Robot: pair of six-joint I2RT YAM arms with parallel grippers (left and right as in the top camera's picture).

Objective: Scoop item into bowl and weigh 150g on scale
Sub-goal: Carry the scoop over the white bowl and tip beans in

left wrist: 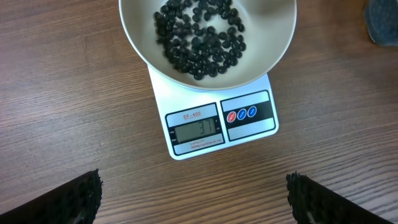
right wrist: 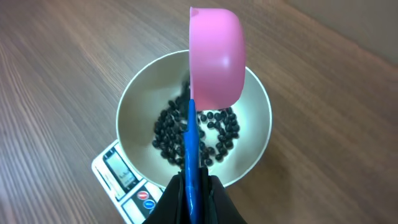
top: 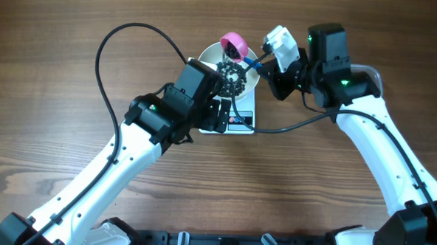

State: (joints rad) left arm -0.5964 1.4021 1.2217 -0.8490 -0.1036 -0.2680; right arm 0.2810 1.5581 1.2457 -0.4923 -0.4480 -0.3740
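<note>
The white bowl (top: 251, 81) sits on the small white scale (top: 242, 122), with a thin layer of black beans (left wrist: 199, 37) in its bottom. The scale's display (left wrist: 197, 129) shows 37. My right gripper (right wrist: 193, 186) is shut on the blue handle (right wrist: 191, 140) of a pink scoop (right wrist: 216, 59). The scoop (top: 234, 44) hangs tipped over the bowl's (right wrist: 134, 112) far side, above the beans (right wrist: 208, 134), its back toward the wrist camera. My left gripper (left wrist: 194, 196) is open and empty over bare wood, just in front of the scale (left wrist: 186, 149), with the fingers (left wrist: 81, 199) wide apart.
A clear tub's rim (top: 367, 68) peeks out behind the right arm. A dark shape (left wrist: 382, 22) shows at the top right of the left wrist view. Black cables (top: 115, 40) loop over the wooden table (top: 49, 115) by the left arm.
</note>
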